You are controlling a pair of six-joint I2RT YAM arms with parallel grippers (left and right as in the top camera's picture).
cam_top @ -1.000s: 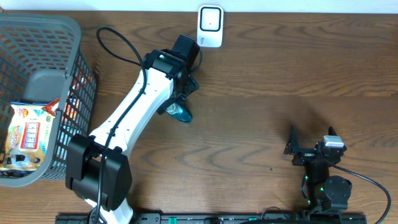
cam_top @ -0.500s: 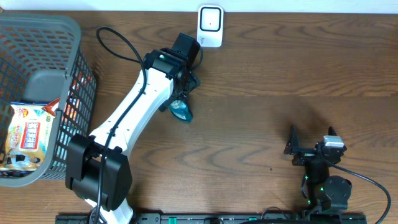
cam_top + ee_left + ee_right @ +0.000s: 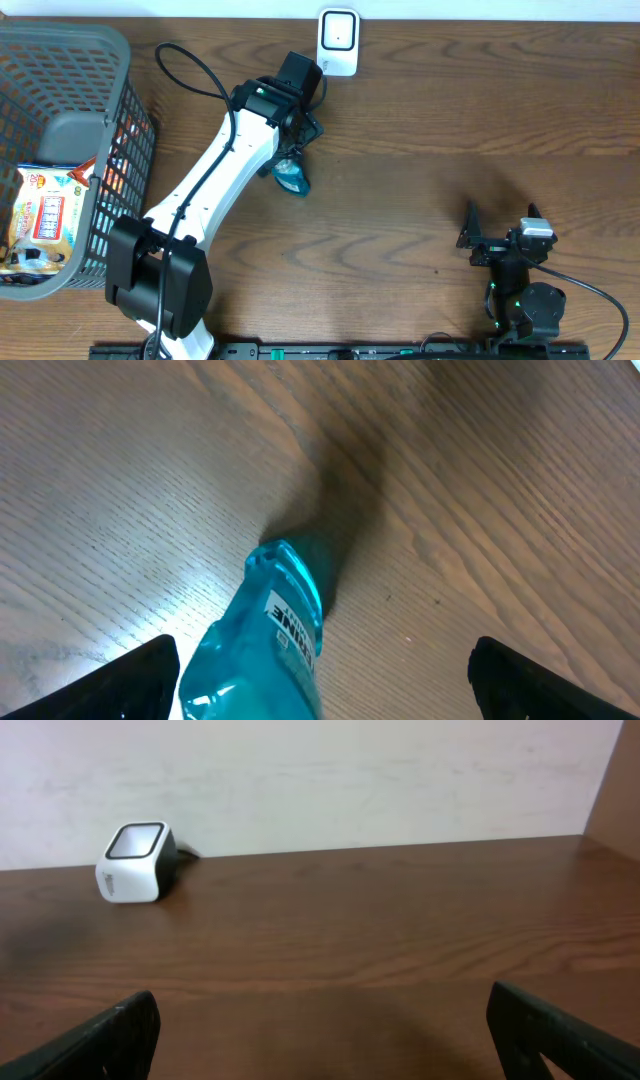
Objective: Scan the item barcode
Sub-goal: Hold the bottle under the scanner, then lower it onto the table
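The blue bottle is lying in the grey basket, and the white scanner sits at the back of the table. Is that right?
No. The blue bottle lies on the table, not in the grey basket, as the overhead view shows. The white scanner does sit at the back of the table.

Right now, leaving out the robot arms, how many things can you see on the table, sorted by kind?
Barcode scanner: 1
Blue bottle: 1
Gray basket: 1
Snack packet, in the basket: 1 clearly visible
Total: 4
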